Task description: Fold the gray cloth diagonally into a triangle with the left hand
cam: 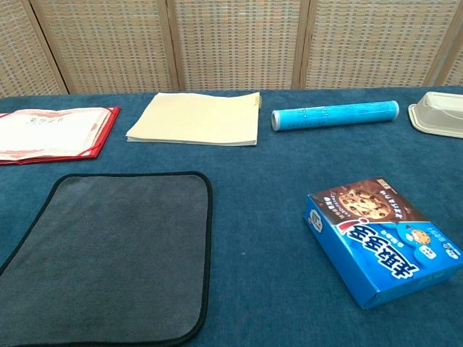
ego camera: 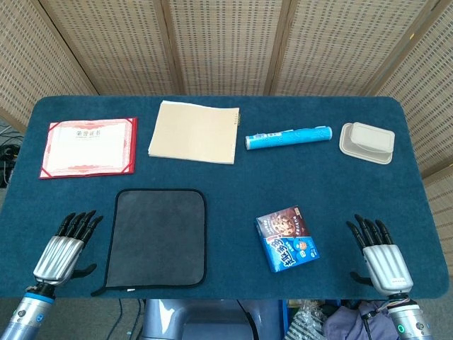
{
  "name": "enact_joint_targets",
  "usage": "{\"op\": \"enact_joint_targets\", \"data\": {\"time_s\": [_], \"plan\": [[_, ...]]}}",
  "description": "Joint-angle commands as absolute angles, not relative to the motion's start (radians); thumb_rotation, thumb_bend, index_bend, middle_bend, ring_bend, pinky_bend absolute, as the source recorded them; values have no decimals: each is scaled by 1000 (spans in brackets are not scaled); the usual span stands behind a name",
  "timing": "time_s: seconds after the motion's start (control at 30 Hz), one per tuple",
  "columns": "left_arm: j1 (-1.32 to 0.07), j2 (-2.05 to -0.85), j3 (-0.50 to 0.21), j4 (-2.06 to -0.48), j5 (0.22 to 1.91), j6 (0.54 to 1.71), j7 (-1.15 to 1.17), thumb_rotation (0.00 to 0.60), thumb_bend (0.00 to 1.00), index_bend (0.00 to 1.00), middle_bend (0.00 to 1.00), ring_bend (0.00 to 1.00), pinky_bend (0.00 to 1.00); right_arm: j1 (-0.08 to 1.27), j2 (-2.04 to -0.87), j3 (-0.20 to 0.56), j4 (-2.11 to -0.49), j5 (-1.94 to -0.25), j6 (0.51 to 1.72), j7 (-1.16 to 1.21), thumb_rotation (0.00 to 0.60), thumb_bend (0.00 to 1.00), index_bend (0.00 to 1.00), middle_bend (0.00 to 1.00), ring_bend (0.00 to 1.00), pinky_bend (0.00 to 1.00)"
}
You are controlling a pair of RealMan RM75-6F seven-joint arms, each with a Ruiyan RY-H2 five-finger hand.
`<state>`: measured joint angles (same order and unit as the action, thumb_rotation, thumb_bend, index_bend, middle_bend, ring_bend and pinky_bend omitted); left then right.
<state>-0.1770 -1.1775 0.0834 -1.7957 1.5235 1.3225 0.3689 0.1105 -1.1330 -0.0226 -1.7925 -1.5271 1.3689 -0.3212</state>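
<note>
**Left hand empty beside the flat gray cloth**

Your left hand (ego camera: 62,248) lay palm-down on the table, fingers stretched out and slightly apart, holding nothing. It sat just left of the gray cloth (ego camera: 157,238), near the cloth's near-left corner but not touching it. The gray cloth itself was spread flat and unfolded on the blue table (ego camera: 233,177), its black edging showing all round.

Your right hand (ego camera: 379,256) rested well to the right of the cloth, fingers likewise extended and empty, at the table's near edge.

Between the cloth and that hand stood the blue cookie box (ego camera: 287,238), close to the cloth's right side yet apart from it. Beyond the cloth's far edge lay the beige notebook (ego camera: 194,132), with the red certificate folder (ego camera: 89,146) to the far left of the cloth. To the far right of the cloth were the blue tube (ego camera: 289,137) and, further right, the white lidded container (ego camera: 367,142).
</note>
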Motion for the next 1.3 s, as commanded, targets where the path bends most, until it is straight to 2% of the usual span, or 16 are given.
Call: {"op": "enact_joint_targets", "data": {"time_s": [0.03, 0.57, 1.3], "plan": [[-168, -1183, 111, -1754, 1563, 1320, 344, 600, 196, 93, 0, 0, 0, 109, -1132, -24, -1794, -1530, 1371, -321, 600, 0, 0, 0, 0, 0], [-135, -1252, 191, -1601, 1609, 1272, 333, 600, 197, 113, 0, 0, 0, 104, -1124, -21, -1798, -1536, 1385, -305, 600, 0, 0, 0, 0, 0], [-145, -1360, 172, -1530, 1606, 1226, 397, 600, 198, 113, 0, 0, 0, 101, -1115, -16, -1798, -1538, 1394, -275, 600, 0, 0, 0, 0, 0]]}}
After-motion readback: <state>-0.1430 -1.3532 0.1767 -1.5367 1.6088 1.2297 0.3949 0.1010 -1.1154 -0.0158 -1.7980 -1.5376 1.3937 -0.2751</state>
